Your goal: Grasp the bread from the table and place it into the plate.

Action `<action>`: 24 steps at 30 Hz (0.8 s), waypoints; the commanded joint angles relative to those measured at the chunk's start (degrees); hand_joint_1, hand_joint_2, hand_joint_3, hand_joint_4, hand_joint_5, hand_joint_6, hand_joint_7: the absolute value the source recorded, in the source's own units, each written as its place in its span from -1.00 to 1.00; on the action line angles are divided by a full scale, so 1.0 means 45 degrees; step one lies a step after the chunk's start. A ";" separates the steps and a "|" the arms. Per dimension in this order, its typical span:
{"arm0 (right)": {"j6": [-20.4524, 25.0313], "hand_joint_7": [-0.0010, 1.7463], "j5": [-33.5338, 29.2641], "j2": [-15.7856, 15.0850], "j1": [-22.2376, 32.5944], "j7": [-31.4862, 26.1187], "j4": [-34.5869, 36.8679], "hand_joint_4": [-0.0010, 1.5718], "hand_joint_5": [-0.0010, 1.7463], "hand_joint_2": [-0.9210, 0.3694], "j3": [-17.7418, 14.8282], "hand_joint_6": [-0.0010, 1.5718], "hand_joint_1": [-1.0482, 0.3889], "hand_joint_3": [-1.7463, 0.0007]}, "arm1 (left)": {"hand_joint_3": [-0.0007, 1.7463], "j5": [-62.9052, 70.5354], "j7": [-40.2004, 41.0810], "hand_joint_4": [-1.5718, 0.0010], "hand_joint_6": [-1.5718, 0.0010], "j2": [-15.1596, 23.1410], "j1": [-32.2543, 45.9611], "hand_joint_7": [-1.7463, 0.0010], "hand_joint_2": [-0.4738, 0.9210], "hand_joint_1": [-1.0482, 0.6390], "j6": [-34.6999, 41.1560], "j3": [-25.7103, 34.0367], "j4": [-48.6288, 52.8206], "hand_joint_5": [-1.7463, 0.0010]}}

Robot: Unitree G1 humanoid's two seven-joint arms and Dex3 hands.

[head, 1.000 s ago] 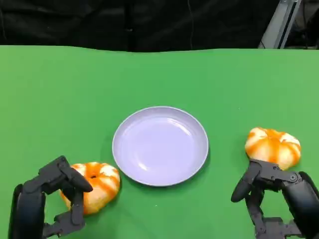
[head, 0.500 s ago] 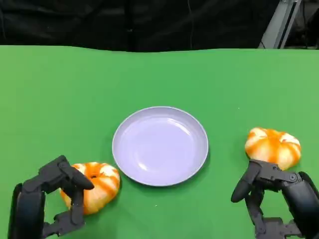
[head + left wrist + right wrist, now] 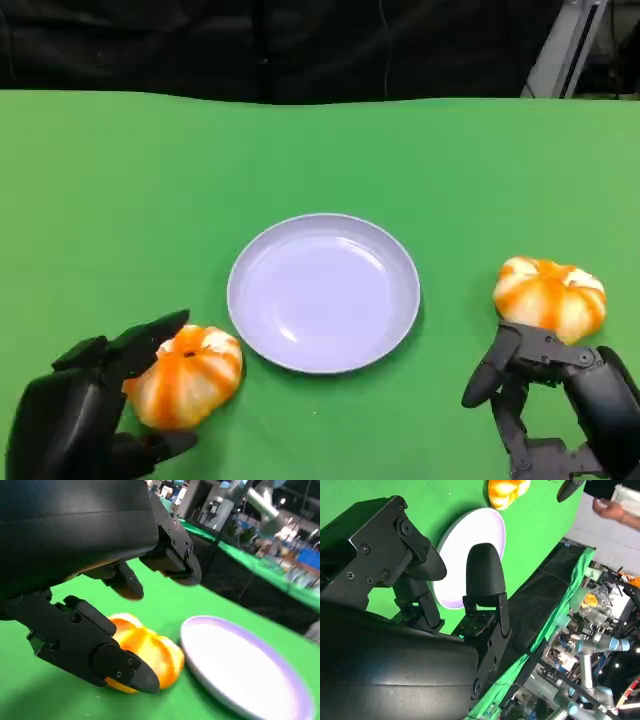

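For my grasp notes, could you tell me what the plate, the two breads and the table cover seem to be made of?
Plate: probably plastic or melamine, pale lilac, smooth with soft glossy highlights.
Left bread and right bread: likely moulded foam or plastic props, with vivid orange-and-cream lobes and a slight sheen.
Table cover: looks like matte green fabric, with no glare.

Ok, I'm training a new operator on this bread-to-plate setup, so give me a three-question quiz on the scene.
1. True or false: the plate holds a bread.
2. Which bread is closest to being grasped? A) the left bread B) the right bread
3. Fill in: the right hand holds ____.

Key
1. False: both breads lie on the green table.
2. A: the left hand has its fingers around that bread, though contact is unclear.
3. Nothing.
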 commanded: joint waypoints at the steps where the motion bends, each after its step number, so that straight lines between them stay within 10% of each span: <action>1: -0.0024 0.55 0.0011 -0.0067 0.0090 -0.0064 -0.0219 0.06 0.87 -0.06 0.0021 0.01 0.61 -0.66 | -1.00 0.1042 0.0434 0.49 0.55 0.0527 -0.0245 1.00 0.85 -0.44 0.1140 -0.0536 -0.0212 0.71; 12: -0.0026 0.54 0.0064 -0.0076 0.0101 -0.0028 -0.0266 0.06 0.90 -0.07 0.0090 0.00 0.60 -0.66 | -0.99 0.2752 -0.1299 0.47 0.53 0.1240 -0.1779 0.97 0.94 -0.42 0.4542 -0.2765 0.0298 0.74; 20: -0.0006 0.54 -0.0001 -0.0148 0.0158 -0.0033 -0.0319 0.07 0.92 -0.05 0.0051 0.01 0.60 -0.66 | -0.99 0.2138 -0.1142 0.11 0.30 0.1301 -0.2894 0.94 0.96 -0.20 0.4671 -0.3905 0.2138 0.67; 23: 0.0070 0.54 -0.0044 -0.0134 0.0171 -0.0041 -0.0356 0.07 0.91 -0.05 0.0075 0.01 0.59 -0.66 | -0.86 0.1261 -0.0350 0.17 -0.12 0.1303 -0.3003 0.92 0.99 0.04 0.3956 -0.3764 0.2841 -0.33; 24: 0.0029 0.54 -0.0026 -0.0130 0.0160 -0.0043 -0.0322 0.07 0.91 -0.05 0.0081 0.01 0.59 -0.65 | -0.75 0.0958 -0.0161 0.13 -0.27 0.1326 -0.3009 0.90 1.00 0.10 0.3777 -0.3681 0.3005 -0.22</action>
